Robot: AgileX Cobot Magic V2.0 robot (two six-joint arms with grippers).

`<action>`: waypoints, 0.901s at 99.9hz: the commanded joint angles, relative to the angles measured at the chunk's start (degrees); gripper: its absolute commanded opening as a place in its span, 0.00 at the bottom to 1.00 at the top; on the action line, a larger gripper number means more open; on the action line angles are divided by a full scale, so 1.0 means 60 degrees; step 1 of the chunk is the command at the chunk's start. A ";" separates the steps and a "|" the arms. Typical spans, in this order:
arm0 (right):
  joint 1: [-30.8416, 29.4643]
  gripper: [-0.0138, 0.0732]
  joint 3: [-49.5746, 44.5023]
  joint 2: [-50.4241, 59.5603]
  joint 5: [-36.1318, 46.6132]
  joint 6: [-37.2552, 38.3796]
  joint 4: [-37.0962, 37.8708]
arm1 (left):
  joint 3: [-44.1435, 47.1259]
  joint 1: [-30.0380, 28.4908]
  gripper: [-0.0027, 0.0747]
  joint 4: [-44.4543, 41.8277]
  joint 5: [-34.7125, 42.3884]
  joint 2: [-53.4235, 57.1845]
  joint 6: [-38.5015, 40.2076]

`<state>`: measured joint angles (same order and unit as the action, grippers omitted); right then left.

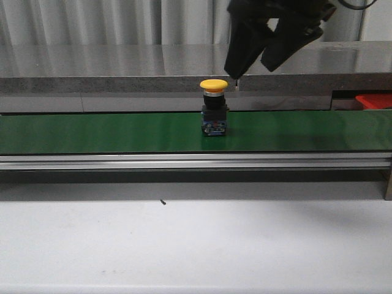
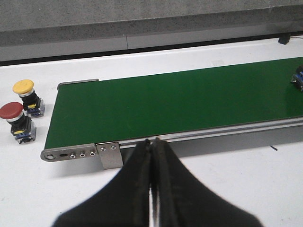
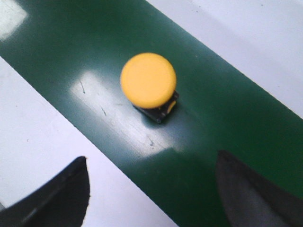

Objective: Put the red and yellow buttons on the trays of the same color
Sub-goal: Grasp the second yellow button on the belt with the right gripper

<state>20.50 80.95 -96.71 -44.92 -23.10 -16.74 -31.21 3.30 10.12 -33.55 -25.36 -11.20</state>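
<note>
Yellow button stands upright on green belt, near middle. My right gripper hangs above it, just to right, fingers spread wide, nothing held. My left gripper pressed closed, empty, near belt end. Second yellow button and red button sit on table beside that end. Red tray peeks in far right, behind belt.
</note>
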 commanded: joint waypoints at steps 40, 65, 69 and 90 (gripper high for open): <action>0.0039 0.82 0.1658 -0.1353 0.0260 0.0131 -0.0203 | -0.0261 0.0070 0.01 0.0159 0.0653 -0.0041 0.0040; 0.0039 0.69 0.1803 -0.1833 0.0570 0.0892 0.0267 | -0.0261 0.0070 0.01 0.0159 0.0653 -0.0041 0.0040; 0.0039 0.62 0.1803 -0.1833 0.0548 0.1094 0.0476 | -0.0261 0.0070 0.01 0.0159 0.0653 -0.0041 0.0040; -0.0049 0.47 0.1803 -0.1552 0.0327 0.1441 0.0969 | -0.0261 0.0070 0.01 0.0159 0.0653 -0.0041 0.0040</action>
<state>20.71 89.78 -110.60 -44.21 -15.03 -11.28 -31.21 3.30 10.12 -33.55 -25.36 -11.20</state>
